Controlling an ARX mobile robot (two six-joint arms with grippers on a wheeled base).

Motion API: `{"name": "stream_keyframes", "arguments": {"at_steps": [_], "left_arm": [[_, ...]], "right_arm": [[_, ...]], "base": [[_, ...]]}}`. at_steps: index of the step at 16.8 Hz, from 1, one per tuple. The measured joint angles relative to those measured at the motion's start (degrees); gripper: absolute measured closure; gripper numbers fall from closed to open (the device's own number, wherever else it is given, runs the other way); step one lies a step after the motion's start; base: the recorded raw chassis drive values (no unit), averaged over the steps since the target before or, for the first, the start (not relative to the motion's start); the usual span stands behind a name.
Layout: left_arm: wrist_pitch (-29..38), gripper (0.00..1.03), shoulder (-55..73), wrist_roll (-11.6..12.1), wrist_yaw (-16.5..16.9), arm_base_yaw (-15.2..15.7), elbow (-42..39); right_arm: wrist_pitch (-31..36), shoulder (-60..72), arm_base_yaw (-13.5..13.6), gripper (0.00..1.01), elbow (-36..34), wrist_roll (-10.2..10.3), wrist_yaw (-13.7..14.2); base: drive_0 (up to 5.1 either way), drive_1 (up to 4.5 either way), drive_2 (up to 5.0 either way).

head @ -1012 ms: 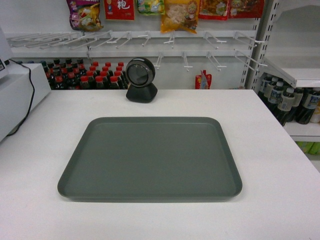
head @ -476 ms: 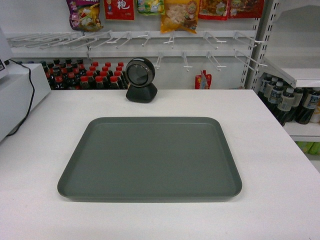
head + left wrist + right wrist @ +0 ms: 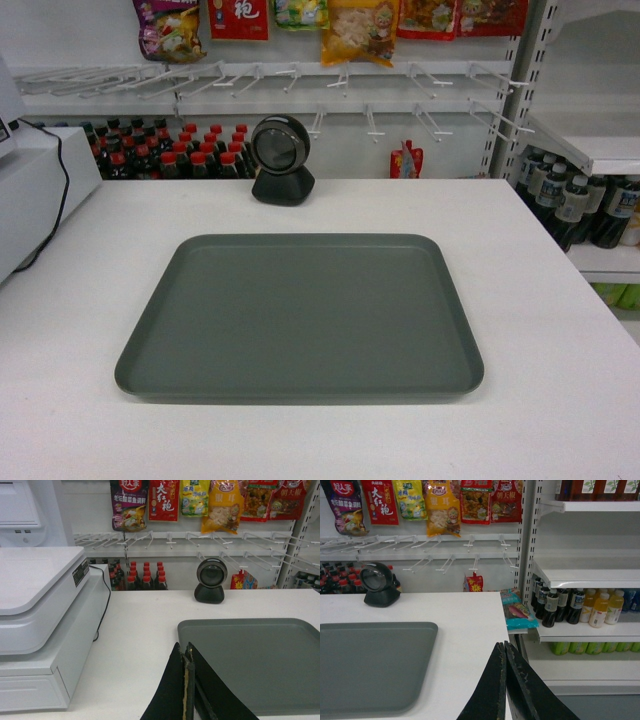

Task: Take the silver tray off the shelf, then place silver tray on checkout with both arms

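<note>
Grey-green tray point(image 3: 300, 315) on checkout point(image 3: 540, 300); arms unseen from head

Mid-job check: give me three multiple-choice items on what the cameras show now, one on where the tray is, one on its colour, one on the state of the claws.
1. Where is the tray?
A. On a shelf board
B. Flat on the white counter
C. Lifted between both arms

2. What colour is the tray?
A. Grey-green
B. Red
C. Yellow

3. How do the two claws stand?
A. Both wide open
B. Both clamped on the tray rim
C. Both shut, holding nothing

Answers:
1 B: the tray lies flat on the counter, in front of the black scanner.
2 A: its whole surface is a plain matte grey-green.
3 C: the left claw and right claw each show fingers pressed together, with nothing between them.
</note>
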Motion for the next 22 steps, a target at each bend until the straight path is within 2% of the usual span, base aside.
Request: {"name": "stream_keyframes", "arguments": {"at_steps": [6,7,8,9,10,11,16,19,20,22], "left_arm": [[-7.10,1.02,-6.45,0.02,0.00,0.00,0.02],[-16.13,1.02,-13.33,0.00,0.11,0.00,0.00],[-14.58,1.02,-14.62,0.02,0.02,-0.04,0.37],[-15.85,1.02,-14.64,0.00,-0.04,-0.04,0.00],[-15.78,1.02,-14.60,0.02,0.02,-0.04,0.00],[-15.10,0.97,-14.71,0.00,0.09,-0.13,0.00],[-15.50,0.40,-14.71,0.02,0.11,-0.11,0.00],[-15.50,0.04,-14.71,0.02,0.09,-0.11,0.00],[-15.50,0.05,-14.71,0.04,0.09,-0.11,0.00],[-15.50,0.05,-14.71,0.02,0.09,-0.11,0.00]], "right_arm": [[-6.86,-6.88,0.00,0.99,0.00,0.00,0.00],[-7.89,-7.98,0.00,0.99,0.00,0.00,0.02],[-13.38,-11.32,0.00,0.99,0.02,0.00,0.02],[-18.56,-16.68,0.00,0.99,0.00,-0.02,-0.11],[-17.22,-17.73,0.00,0.99,0.26,0.00,-0.07],[-18.78,-17.75,0.00,0.99,0.02,-0.02,0.00],[-18.27,-17.77,0.00,0.44,0.02,0.00,-0.02],[-18.27,-17.77,0.00,0.07,0.02,-0.02,-0.02],[-18.27,-17.77,0.00,0.01,0.00,0.00,-0.02],[-18.27,-17.77,0.00,0.03,0.02,-0.02,-0.02]], "base": [[0.0,0.00,0.0],[0.0,0.00,0.0],[0.0,0.00,0.0],[0.0,0.00,0.0],[0.0,0.00,0.0],[0.0,0.00,0.0],[0.0,0.00,0.0],[0.0,0.00,0.0],[0.0,0.00,0.0],[0.0,0.00,0.0]]}}
